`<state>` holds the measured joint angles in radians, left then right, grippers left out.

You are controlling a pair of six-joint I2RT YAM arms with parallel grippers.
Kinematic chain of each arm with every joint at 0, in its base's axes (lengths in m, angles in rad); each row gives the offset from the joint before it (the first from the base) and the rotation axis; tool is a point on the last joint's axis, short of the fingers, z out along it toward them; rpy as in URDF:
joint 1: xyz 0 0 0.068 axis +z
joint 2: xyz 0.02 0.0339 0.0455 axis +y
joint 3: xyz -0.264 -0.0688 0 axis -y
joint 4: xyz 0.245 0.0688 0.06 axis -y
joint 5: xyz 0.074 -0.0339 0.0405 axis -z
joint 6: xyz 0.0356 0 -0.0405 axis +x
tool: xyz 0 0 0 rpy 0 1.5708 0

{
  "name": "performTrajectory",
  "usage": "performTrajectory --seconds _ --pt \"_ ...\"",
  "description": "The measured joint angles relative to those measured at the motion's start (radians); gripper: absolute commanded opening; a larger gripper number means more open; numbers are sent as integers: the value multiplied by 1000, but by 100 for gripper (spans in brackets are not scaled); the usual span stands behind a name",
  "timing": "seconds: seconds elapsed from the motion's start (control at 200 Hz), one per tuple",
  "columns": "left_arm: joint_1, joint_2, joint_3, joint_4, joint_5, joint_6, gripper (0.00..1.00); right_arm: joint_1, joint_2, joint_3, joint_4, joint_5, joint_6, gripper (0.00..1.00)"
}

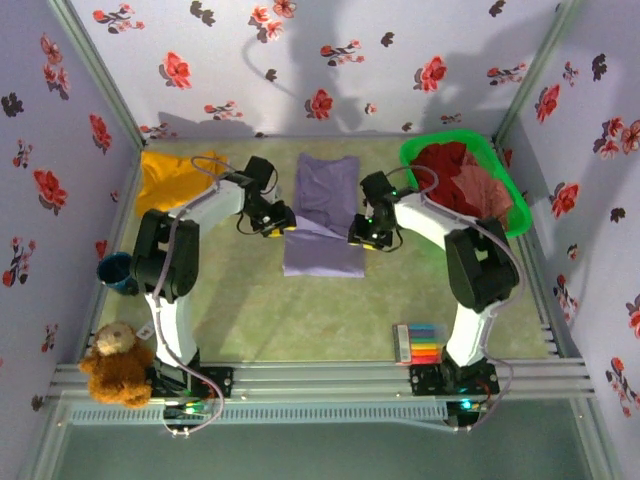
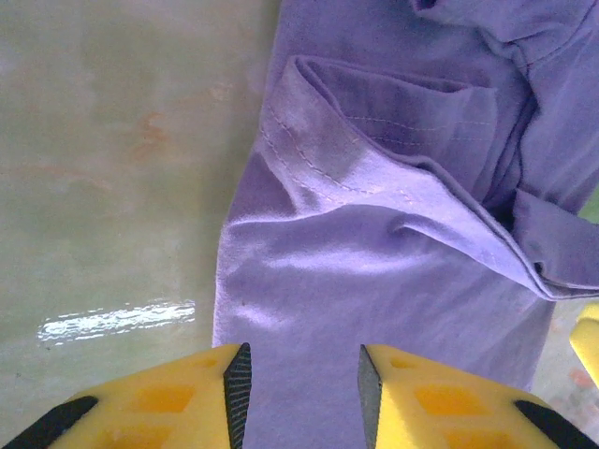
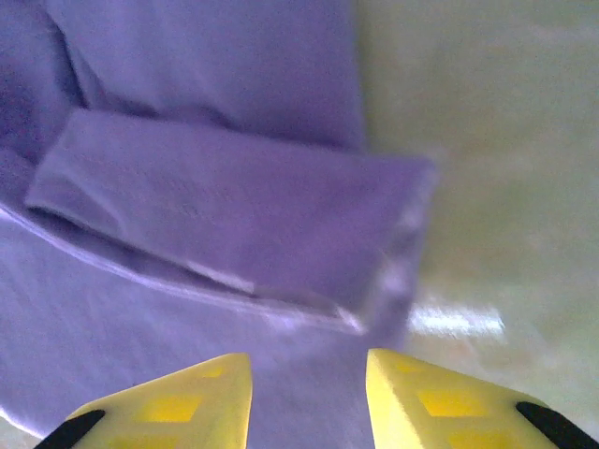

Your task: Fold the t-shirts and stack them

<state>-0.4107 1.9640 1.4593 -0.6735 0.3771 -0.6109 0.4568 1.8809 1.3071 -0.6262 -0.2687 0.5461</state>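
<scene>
A lavender-purple t-shirt (image 1: 325, 215) lies partly folded mid-table, its near part doubled over the rest. My left gripper (image 1: 283, 222) hovers at its left edge, my right gripper (image 1: 358, 233) at its right edge. In the left wrist view the yellow jaws of the left gripper (image 2: 304, 360) stand open over the purple cloth (image 2: 393, 234), gripping nothing. The right gripper (image 3: 309, 365) is open too, above a folded flap (image 3: 206, 206). A mustard-yellow t-shirt (image 1: 175, 180) lies at the back left. Dark red (image 1: 450, 165) and salmon-pink (image 1: 490, 195) t-shirts sit in the basket.
The green plastic basket (image 1: 455, 135) stands at the back right corner. A blue cup (image 1: 117, 272) sits at the left edge, a teddy bear (image 1: 112, 362) at the near left, and a box of coloured sticks (image 1: 418, 343) by the right arm's base. Flowered walls enclose the table.
</scene>
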Motion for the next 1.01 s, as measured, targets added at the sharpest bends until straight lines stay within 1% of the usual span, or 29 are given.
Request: performTrajectory --seconds 0.08,0.2,0.285,0.39,0.495,0.57,0.655,0.74,0.82,0.915,1.005 --pt "0 4 0 -3 -3 0 38 -9 69 80 -8 -17 -28 34" --pt "0 4 0 -4 -10 0 39 -42 131 176 8 -16 -43 34" --pt "0 4 0 -3 -11 -1 40 -71 134 196 40 2 -41 34" --pt "0 4 -6 -1 -18 -4 41 -98 132 205 75 37 -39 38" --pt "-1 4 -26 3 -23 -4 42 -106 108 195 76 66 -38 41" --pt "-5 2 -50 6 -29 -4 45 -100 51 160 63 75 -37 42" --pt "-14 -17 -90 9 -38 -4 47 -80 -60 73 49 79 -19 46" --pt "-27 -55 -137 2 -49 -3 49 -42 -180 -27 24 76 1 49" --pt "-42 -103 -178 -4 -63 -4 50 0 -258 -112 13 66 29 52" --pt "-58 -168 -221 -6 -71 -6 51 47 -304 -203 14 45 59 53" --pt "-74 -218 -260 -4 -75 -14 51 71 -312 -271 20 31 84 53"
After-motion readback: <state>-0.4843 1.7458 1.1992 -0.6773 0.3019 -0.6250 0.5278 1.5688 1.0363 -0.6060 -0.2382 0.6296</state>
